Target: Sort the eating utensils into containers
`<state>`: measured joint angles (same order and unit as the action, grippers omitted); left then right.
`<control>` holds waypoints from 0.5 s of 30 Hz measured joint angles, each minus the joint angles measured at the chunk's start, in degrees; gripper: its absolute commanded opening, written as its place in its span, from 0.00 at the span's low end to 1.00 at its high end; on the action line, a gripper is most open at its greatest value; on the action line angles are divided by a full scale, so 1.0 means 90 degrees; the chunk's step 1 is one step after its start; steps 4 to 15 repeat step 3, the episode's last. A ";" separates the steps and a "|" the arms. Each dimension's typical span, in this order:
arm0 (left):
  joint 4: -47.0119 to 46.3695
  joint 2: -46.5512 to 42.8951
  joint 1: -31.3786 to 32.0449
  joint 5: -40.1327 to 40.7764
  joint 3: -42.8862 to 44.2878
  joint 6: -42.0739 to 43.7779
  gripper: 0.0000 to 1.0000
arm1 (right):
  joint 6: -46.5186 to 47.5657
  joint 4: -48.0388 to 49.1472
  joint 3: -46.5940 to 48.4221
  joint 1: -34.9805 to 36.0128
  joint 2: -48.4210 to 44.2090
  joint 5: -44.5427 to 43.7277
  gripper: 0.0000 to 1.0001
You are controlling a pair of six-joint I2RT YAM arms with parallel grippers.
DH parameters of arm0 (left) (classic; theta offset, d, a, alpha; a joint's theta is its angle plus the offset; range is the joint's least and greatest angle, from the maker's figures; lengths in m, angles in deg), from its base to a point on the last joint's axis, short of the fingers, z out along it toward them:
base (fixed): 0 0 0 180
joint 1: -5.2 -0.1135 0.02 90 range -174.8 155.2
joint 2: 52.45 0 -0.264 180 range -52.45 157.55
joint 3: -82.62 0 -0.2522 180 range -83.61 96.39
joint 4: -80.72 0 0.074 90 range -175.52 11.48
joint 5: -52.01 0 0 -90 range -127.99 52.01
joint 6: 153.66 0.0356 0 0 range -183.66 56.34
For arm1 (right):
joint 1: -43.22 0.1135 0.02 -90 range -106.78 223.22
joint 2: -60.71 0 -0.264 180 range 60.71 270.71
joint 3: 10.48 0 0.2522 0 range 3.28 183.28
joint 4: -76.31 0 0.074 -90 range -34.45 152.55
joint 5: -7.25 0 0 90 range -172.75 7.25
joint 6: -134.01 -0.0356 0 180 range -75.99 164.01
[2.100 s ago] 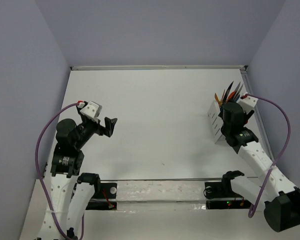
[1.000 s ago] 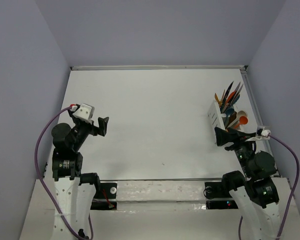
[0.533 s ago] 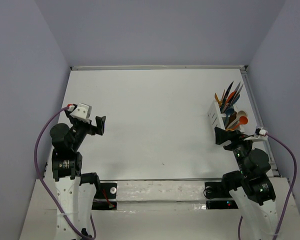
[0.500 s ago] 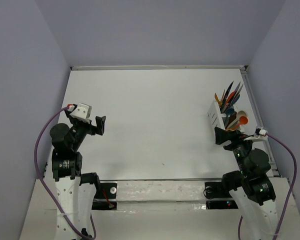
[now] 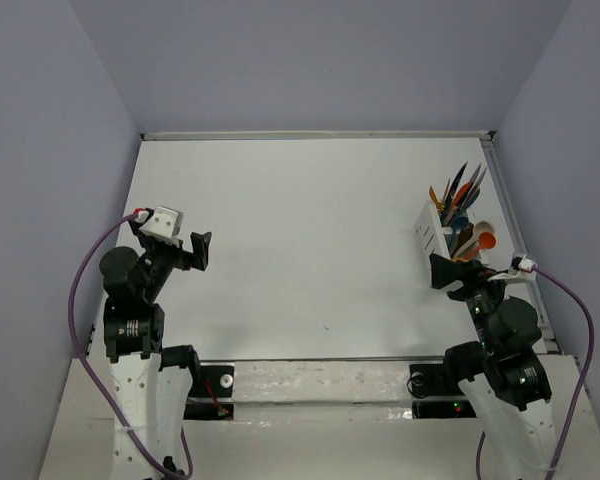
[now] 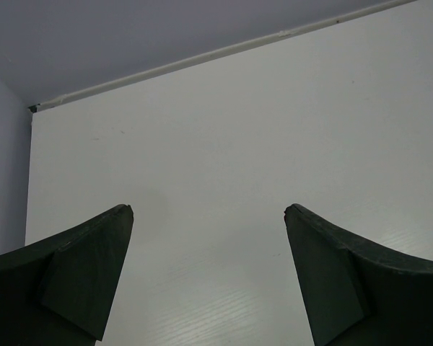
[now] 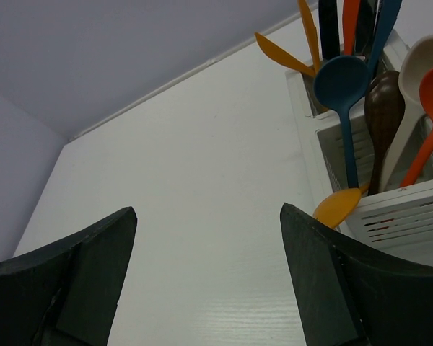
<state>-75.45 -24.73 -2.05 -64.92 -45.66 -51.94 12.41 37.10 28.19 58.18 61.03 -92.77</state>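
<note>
White table (image 5: 300,230) is running back to a thin rail (image 5: 315,134) along its far edge; only thing sitting directly on it is the white slotted utensil caddy (image 5: 430,245), standing upright close to the right edge; an orange spoon (image 7: 337,207) is poking out low at its near corner, can't tell if it's touching the tabletop.
</note>
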 measured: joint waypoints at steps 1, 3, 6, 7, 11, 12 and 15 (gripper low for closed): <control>-0.0002 0.0000 0.0000 0.0000 0.0000 0.0000 0.99 | -0.0002 0.0000 0.0000 0.0000 0.0000 -0.0010 0.86; -0.0002 0.0000 0.0000 0.0000 0.0000 0.0000 0.99 | -0.0002 -0.0002 0.0000 0.0000 0.0000 -0.0012 0.87; -0.0002 0.0000 0.0000 0.0000 0.0000 0.0000 0.99 | -0.0002 -0.0002 0.0000 0.0000 0.0000 -0.0012 0.87; -0.0002 0.0000 0.0000 0.0000 0.0000 0.0000 0.99 | -0.0002 -0.0002 0.0000 0.0000 0.0000 -0.0012 0.87; -0.0002 0.0000 0.0000 0.0000 0.0000 0.0000 0.99 | -0.0002 -0.0002 0.0000 0.0000 0.0000 -0.0012 0.87; -0.0002 0.0000 0.0000 0.0000 0.0000 0.0000 0.99 | -0.0002 -0.0002 0.0000 0.0000 0.0000 -0.0012 0.87; -0.0002 0.0000 0.0000 0.0000 0.0000 0.0000 0.99 | -0.0002 -0.0002 0.0000 0.0000 0.0000 -0.0012 0.87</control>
